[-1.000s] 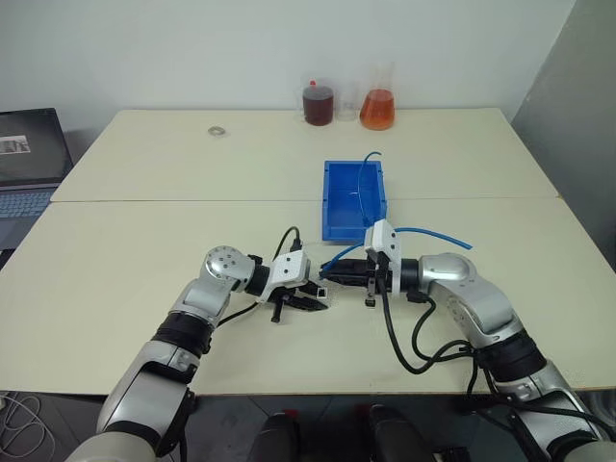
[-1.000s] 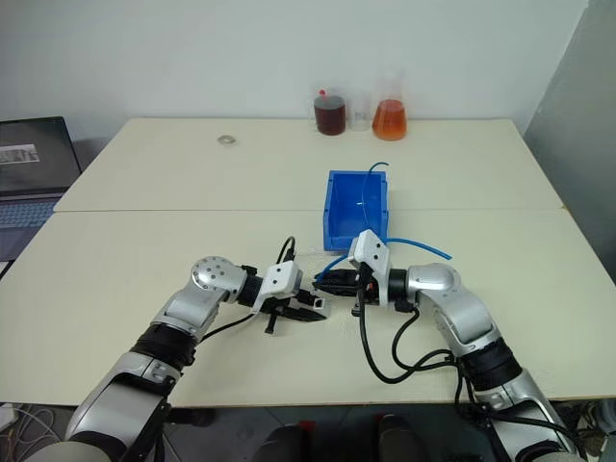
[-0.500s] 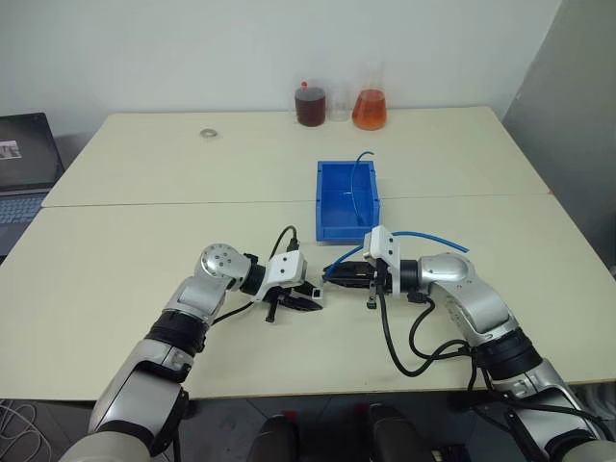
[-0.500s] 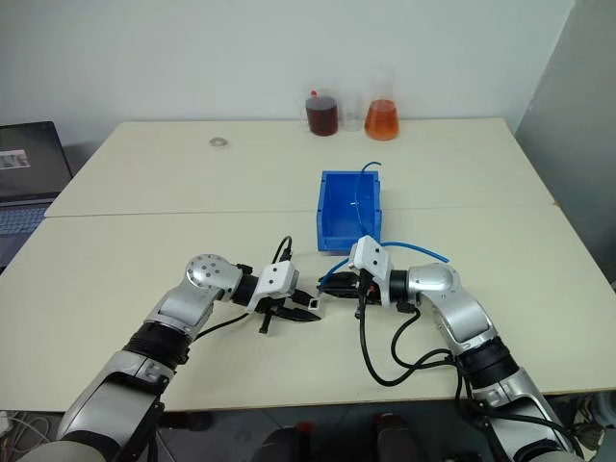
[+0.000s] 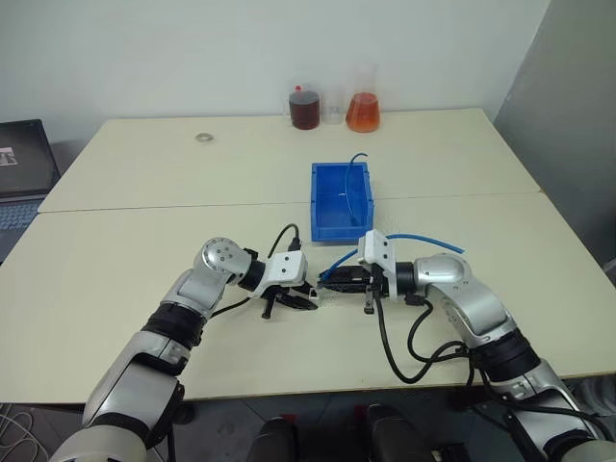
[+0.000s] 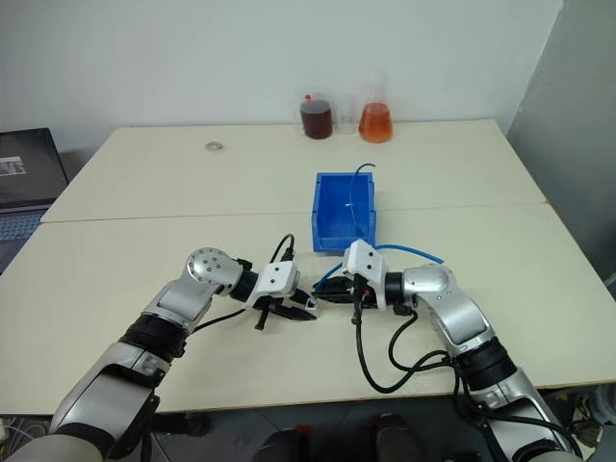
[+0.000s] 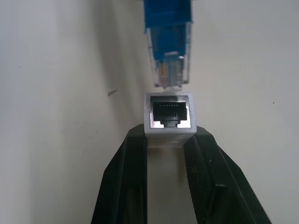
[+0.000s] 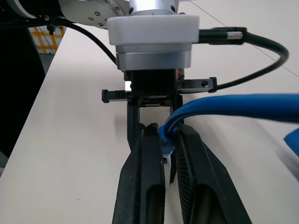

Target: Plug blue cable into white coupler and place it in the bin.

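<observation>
My left gripper [image 7: 169, 138] is shut on the white coupler [image 7: 169, 119], whose dark socket faces the camera. The clear plug [image 7: 169, 70] of the blue cable [image 7: 167, 11] sits just outside that socket, its tip at the coupler's edge and not inside it. My right gripper [image 8: 167, 135] is shut on the cable's plug end, and the blue cable [image 5: 423, 237] arcs back over that wrist. The two grippers meet tip to tip, left gripper [image 5: 306, 298] against right gripper [image 5: 327, 282], low over the near table. The bin [image 5: 337, 234] stands just beyond them with a thin blue wire inside.
Two flasks, dark red [image 5: 305, 108] and orange [image 5: 363, 111], stand at the table's far edge. A small metal ring [image 5: 203, 138] lies at the far left. A laptop [image 5: 19, 168] sits off the table's left side. Black arm cables [image 5: 404, 351] loop under my right forearm.
The camera has swung a little, shifting the whole picture. Both grippers keep their grips and stay tip to tip in the same place.
</observation>
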Robot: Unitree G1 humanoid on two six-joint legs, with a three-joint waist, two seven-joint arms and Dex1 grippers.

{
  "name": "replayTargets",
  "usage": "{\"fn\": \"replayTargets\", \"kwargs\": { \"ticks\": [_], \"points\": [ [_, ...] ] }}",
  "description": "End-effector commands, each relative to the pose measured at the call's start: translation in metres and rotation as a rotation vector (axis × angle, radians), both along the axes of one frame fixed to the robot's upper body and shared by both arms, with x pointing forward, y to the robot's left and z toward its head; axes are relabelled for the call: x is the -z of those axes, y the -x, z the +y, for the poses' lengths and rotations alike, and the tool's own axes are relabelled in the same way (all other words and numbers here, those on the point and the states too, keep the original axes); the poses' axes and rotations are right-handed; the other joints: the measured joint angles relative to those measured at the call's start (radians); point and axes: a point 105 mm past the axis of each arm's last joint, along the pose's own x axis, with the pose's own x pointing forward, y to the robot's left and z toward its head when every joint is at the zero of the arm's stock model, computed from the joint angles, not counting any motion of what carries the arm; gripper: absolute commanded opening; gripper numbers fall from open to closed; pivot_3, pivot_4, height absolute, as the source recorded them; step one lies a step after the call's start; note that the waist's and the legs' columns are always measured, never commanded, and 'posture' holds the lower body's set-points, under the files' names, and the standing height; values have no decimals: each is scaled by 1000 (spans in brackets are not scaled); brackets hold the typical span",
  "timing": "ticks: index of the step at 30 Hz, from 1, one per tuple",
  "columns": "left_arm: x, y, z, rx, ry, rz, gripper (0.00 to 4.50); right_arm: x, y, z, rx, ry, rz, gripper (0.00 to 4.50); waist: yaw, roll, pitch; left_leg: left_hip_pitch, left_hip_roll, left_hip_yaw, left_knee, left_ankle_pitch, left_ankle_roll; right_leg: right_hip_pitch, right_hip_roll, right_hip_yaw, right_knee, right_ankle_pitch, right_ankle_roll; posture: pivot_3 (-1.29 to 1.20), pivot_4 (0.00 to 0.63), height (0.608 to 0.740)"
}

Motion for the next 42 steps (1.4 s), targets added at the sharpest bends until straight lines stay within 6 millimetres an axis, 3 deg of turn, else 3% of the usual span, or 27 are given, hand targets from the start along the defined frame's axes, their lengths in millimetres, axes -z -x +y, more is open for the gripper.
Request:
{"fn": "replayTargets", "kwargs": {
  "ticks": [1, 29, 36, 42],
  "points": [
    [29, 3, 22, -64, -135, 58, 764, -9, 1, 8, 0, -10, -56, 92, 0, 0, 0, 0, 0, 0, 0, 0, 0, 1, 0, 0, 0, 0, 0, 0, 150, 740],
    [29, 0, 21, -81, -122, 53, 764, 18, -1, 7, 14, 119, -90, 92, 0, 0, 0, 7, 0, 0, -1, 0, 0, 7, 0, 0, -1, -1, 1, 0, 150, 740],
    [29, 0, 21, -84, -121, 51, 764, 26, -5, 7, 65, 154, -25, 92, -1, -1, -1, 11, 0, 1, -2, 0, 0, 10, 1, 2, -1, -1, 0, 0, 150, 740],
    [30, 1, 21, -88, -119, 51, 764, 33, 4, 12, 51, 163, 48, 92, -1, -2, -2, 12, 0, 1, -2, 0, 0, 11, 1, 2, -1, -1, 0, 0, 150, 740]
  ]
}}
